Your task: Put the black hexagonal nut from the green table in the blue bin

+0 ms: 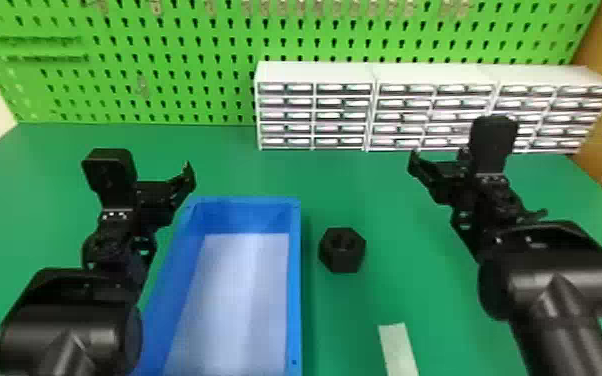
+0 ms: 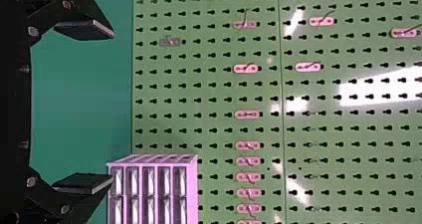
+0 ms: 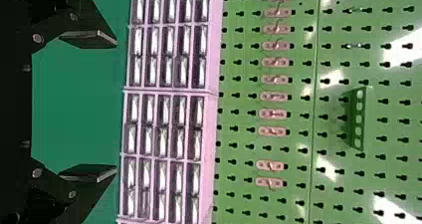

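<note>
Black hexagonal nut: flat on the green table, hole upward, between the left gripper and right gripper, nearer the robot than either, touching neither.
Blue bin: beside the nut, its far corner near the left gripper's inner finger; its pale floor shows inside.
Left gripper: fingers spread, air between them.
Right gripper: fingers spread likewise, over the table.
Green table: smooth and matte, stretching beneath and past both grippers.
Pale strip: on the table, nearer the robot than the right gripper.
White drawer units: in a row beyond the right gripper, small drawers with pale fronts, contents unclear.
Green pegboard: upright behind the table, beyond both grippers, carrying small metal holders.
Green rack: on the pegboard, ahead of the right gripper.
Brown panel: rising beyond the right gripper, to its right.
</note>
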Robot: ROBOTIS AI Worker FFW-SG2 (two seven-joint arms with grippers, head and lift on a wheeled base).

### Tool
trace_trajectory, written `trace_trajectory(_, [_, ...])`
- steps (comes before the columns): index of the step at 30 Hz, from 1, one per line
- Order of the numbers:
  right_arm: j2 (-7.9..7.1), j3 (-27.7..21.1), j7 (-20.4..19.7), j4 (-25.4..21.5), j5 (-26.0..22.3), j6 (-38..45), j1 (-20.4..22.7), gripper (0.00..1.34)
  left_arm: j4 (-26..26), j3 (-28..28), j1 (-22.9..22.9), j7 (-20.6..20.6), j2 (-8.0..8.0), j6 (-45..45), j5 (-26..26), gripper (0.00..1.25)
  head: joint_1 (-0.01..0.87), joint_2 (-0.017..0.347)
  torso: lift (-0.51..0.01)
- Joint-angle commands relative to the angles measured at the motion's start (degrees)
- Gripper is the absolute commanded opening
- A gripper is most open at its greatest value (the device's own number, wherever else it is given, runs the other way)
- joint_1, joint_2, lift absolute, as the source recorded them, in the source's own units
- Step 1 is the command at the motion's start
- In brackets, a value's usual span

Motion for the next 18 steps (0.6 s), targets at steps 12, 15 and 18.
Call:
trace_trajectory(12, [-1.64,5.24,0.0,-2.83,-3.17,17.45,-7.01,0.96,0.0,0.05,0.18,0.0,-0.01,0.0,0.0,1.0,0.686,0.051,-0.096])
trace_trajectory(15, [-2.34,7.17,0.0,-2.83,-4.23,19.91,-8.41,0.96,0.0,0.05,0.18,0.0,0.08,0.0,0.0,1.0,0.686,0.051,-0.096])
trace_trajectory(18, [-2.95,9.28,0.0,-2.83,-5.28,22.55,-9.82,0.96,0.0,0.05,0.18,0.0,0.08,0.0,0.0,1.0,0.686,0.051,-0.096])
